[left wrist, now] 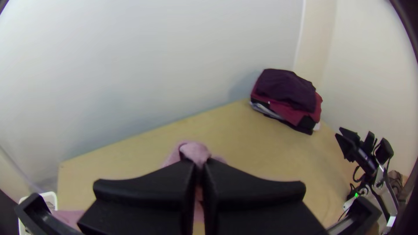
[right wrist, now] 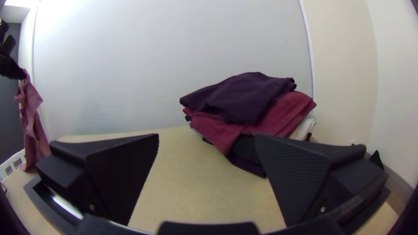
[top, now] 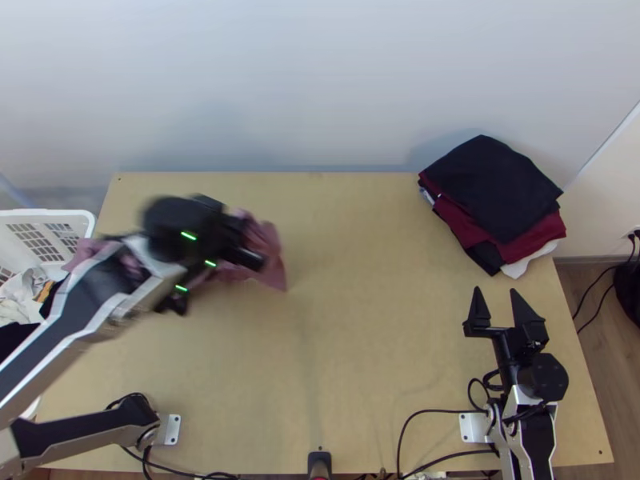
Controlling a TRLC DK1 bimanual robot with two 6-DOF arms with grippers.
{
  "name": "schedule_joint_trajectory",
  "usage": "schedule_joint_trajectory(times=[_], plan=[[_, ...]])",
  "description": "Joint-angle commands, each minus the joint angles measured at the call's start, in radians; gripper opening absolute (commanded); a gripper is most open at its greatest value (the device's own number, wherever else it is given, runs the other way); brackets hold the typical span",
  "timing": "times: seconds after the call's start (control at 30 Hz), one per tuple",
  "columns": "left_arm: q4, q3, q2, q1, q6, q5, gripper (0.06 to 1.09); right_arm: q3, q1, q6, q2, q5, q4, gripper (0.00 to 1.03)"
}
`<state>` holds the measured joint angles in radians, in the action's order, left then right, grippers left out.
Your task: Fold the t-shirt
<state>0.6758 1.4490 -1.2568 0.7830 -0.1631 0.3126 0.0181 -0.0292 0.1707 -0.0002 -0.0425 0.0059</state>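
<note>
Table (top: 360,344), mid-frame: wood, smooth, matt. Basket (top: 68,214), left edge: plastic, latticed. T-shirt (top: 272,268), left of centre: soft matt cloth. Stack (top: 500,180), upper right: matt cloth. Right gripper (top: 496,290), lower right: matt, finely ribbed fingers (right wrist: 296,178).

Outstretched left arm (top: 84,308), left gripper (top: 253,258) pinched together; right gripper (top: 496,292) with both fingers (top: 524,309) well apart.

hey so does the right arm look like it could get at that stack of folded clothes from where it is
Probably yes: nothing stands between the right gripper, its jaws open, and the stack, and the left gripper, holding the pink cloth, is off to the other side.
</note>
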Motion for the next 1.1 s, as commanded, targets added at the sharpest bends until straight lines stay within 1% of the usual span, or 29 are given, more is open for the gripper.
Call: schedule_joint_trajectory(times=[0.0,0.17,0.27,0.53,0.8,0.83,0.87,0.9,0.93,0.97,1.07], plan=[[-0.074,-0.053,-0.089,0.108,-0.073,0.028,0.09,-0.010,-0.005,-0.013,-0.003,0.003,-0.006,0.99],[-0.200,-0.027,-0.260,0.226,-0.105,0.029,0.09,-0.010,-0.005,-0.013,-0.003,0.003,-0.006,0.99],[-0.254,0.039,-0.386,0.265,-0.131,0.029,0.09,-0.010,-0.005,-0.013,-0.003,0.003,-0.006,0.99],[-0.255,0.353,-0.730,0.286,-0.196,0.028,0.09,-0.010,-0.005,-0.013,-0.003,0.003,-0.006,0.99],[-0.246,0.666,-0.955,0.305,-0.210,0.026,0.09,-0.010,-0.005,-0.013,-0.003,0.003,-0.006,0.99],[-0.249,0.691,-0.971,0.305,-0.213,0.026,0.11,-0.010,-0.005,-0.013,-0.003,0.003,-0.006,0.99],[-0.251,0.714,-0.983,0.306,-0.211,0.028,0.30,-0.010,-0.005,-0.013,-0.003,0.003,-0.006,0.99],[-0.248,0.735,-0.984,0.309,-0.205,0.028,0.60,-0.010,-0.005,-0.013,-0.003,0.003,-0.006,0.99],[-0.249,0.748,-0.977,0.314,-0.199,0.028,0.97,-0.010,-0.005,-0.013,-0.003,0.003,-0.006,0.99],[-0.249,0.758,-0.968,0.314,-0.197,0.028,1.05,-0.010,-0.005,-0.013,-0.003,0.003,-0.006,0.99],[-0.231,0.758,-0.888,0.308,-0.194,-0.023,1.05,-0.010,-0.005,-0.013,-0.003,0.003,-0.006,0.99]])
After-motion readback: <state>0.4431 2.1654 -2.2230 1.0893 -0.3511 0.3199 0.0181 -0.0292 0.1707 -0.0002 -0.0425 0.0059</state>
